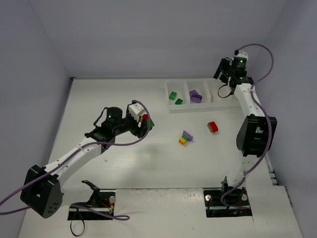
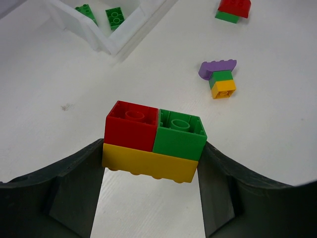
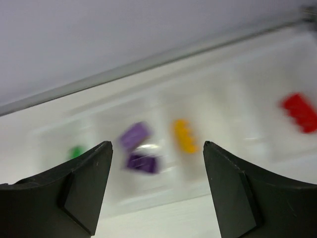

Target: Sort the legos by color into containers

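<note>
The lego clump (image 2: 154, 144) is gripped by its long ends in the left hand (image 1: 145, 120), which is closed on it, with the containers (image 1: 193, 107) to its upper right in the top view.

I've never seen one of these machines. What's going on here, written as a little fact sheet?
Left claw: shut on a red-green-yellow clump
Right claw: open, empty, by the white tray
In tray, one colour per compartment: green bricks, purple bricks, orange-yellow brick, red brick
Outside tray: red-green clump, purple-green-yellow clump
Left to sort: all three clumps
</note>
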